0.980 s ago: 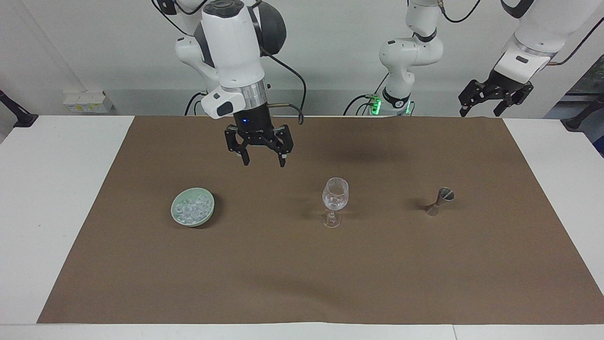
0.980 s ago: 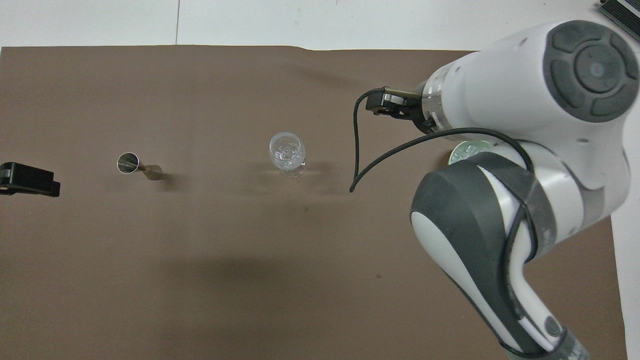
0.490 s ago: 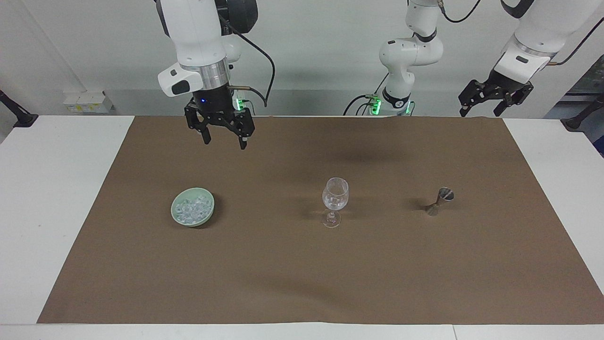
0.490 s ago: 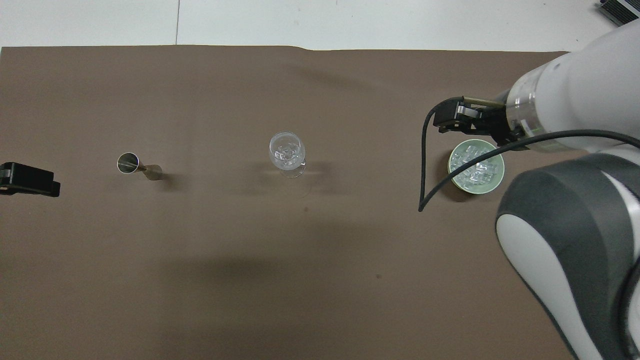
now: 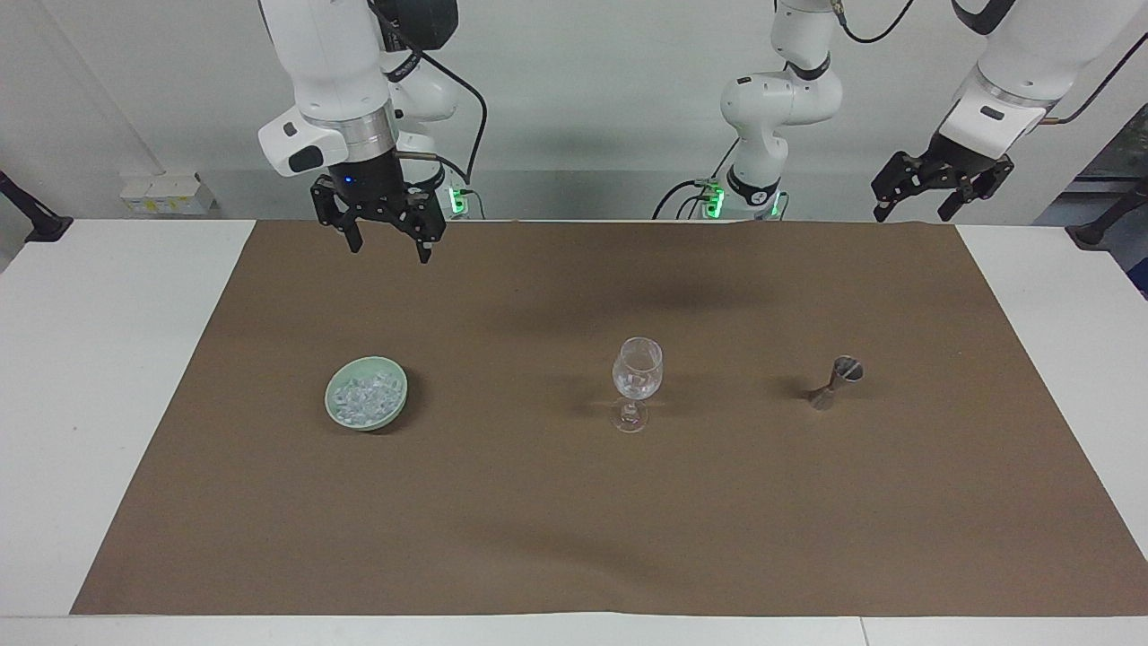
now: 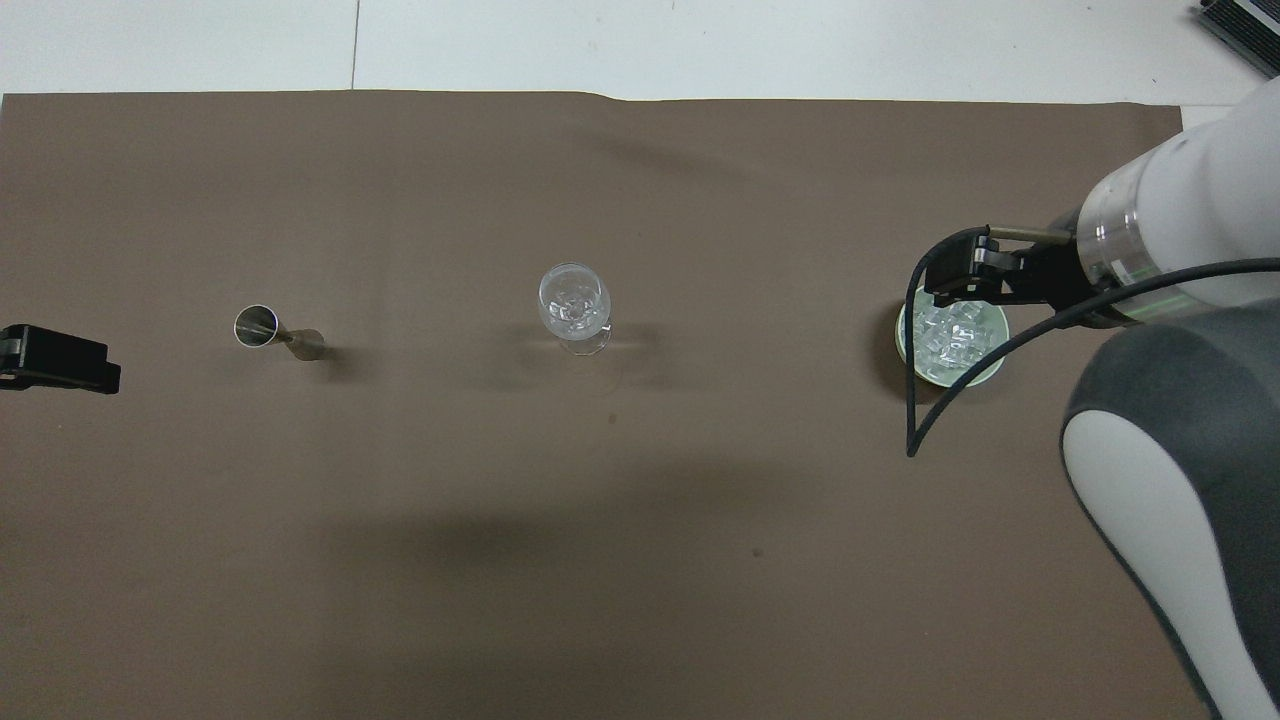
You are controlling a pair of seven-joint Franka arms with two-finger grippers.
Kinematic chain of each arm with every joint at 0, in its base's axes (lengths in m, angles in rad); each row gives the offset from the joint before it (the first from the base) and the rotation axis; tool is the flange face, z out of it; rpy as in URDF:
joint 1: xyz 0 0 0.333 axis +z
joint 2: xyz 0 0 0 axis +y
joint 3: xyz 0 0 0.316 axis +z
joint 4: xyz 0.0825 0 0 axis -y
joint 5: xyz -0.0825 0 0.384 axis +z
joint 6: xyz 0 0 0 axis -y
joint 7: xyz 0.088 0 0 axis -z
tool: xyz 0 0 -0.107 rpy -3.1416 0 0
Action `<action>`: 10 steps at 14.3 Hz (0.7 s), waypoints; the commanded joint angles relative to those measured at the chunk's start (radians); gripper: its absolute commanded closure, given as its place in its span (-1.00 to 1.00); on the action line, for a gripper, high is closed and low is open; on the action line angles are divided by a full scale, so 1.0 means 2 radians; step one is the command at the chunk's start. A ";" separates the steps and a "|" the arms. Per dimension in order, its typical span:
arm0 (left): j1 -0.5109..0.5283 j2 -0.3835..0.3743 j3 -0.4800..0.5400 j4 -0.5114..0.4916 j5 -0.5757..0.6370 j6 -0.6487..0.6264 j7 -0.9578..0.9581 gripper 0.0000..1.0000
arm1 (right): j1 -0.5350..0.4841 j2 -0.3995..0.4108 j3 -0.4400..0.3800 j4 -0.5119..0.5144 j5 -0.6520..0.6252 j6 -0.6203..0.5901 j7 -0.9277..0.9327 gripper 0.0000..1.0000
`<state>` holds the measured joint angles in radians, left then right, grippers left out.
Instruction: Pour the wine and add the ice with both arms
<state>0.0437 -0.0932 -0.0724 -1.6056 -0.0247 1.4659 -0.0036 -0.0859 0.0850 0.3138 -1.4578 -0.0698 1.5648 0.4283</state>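
Note:
A clear stemmed wine glass [image 5: 637, 380] stands upright mid-mat; in the overhead view [image 6: 574, 304] glassy bits show in its bowl. The ice [image 5: 363, 397] fills a pale green bowl [image 5: 395, 392] toward the right arm's end. It also shows in the overhead view [image 6: 950, 342]. My right gripper [image 5: 388, 249] hangs open and empty, high over the mat's edge by the robots. In the overhead view it [image 6: 960, 282] covers part of the bowl's rim [image 6: 985, 372]. My left gripper [image 5: 913, 213] waits open and empty, raised over the mat's corner at the left arm's end. Only its tip [image 6: 60, 358] shows overhead.
A small metal jigger [image 5: 836, 381] stands on the brown mat [image 5: 574, 520] between the glass and the left arm's end, also seen overhead [image 6: 275, 333]. White table [image 5: 90, 404] borders the mat. A black cable [image 6: 915, 400] hangs from the right wrist.
My right gripper has risen and drawn back from beside the wine glass toward its own base and the right arm's end. The left arm, glass, bowl and jigger have not moved.

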 commanded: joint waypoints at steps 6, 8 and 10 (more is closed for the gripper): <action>-0.003 -0.009 0.003 -0.006 0.005 -0.004 0.001 -1.00 | -0.026 -0.024 0.005 -0.014 0.003 -0.050 -0.044 -1.00; -0.003 -0.009 0.003 -0.006 0.005 -0.004 0.001 -1.00 | -0.029 -0.029 0.004 -0.012 0.003 -0.051 -0.061 -1.00; -0.003 -0.009 0.003 -0.006 0.005 -0.004 0.001 -1.00 | -0.022 -0.042 -0.008 -0.012 0.003 -0.070 -0.061 -1.00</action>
<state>0.0437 -0.0932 -0.0720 -1.6056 -0.0247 1.4659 -0.0036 -0.1210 0.0473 0.3107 -1.4578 -0.0695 1.4547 0.3412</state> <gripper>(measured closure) 0.000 0.000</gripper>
